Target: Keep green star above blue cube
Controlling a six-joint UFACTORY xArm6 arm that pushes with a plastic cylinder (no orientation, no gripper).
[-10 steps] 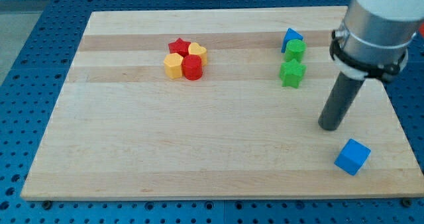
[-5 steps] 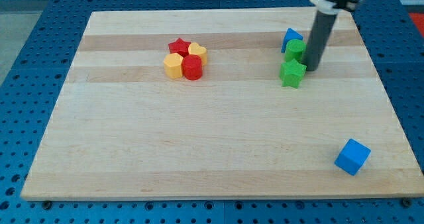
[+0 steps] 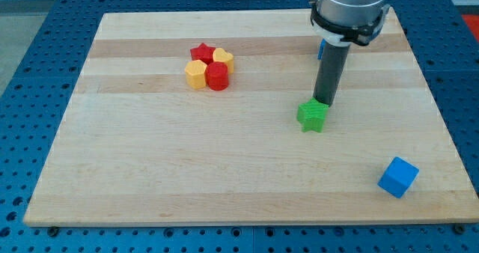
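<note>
The green star (image 3: 312, 117) lies right of the board's middle. My tip (image 3: 324, 102) touches its upper right edge. The blue cube (image 3: 397, 177) sits near the board's lower right corner, well below and to the right of the star. The rod and the arm's body hide the blocks that stood near the top right; only a sliver of a blue block (image 3: 320, 48) shows behind the rod.
A tight cluster sits upper left of centre: a red star (image 3: 201, 53), a yellow heart (image 3: 223, 57), a yellow block (image 3: 196, 75) and a red block (image 3: 218, 76). The wooden board (image 3: 150, 171) rests on a blue perforated table.
The rod swept from the lower right up to the green blocks, then came down and left. The green star has slid down and to the left. The blue cube has not moved.
</note>
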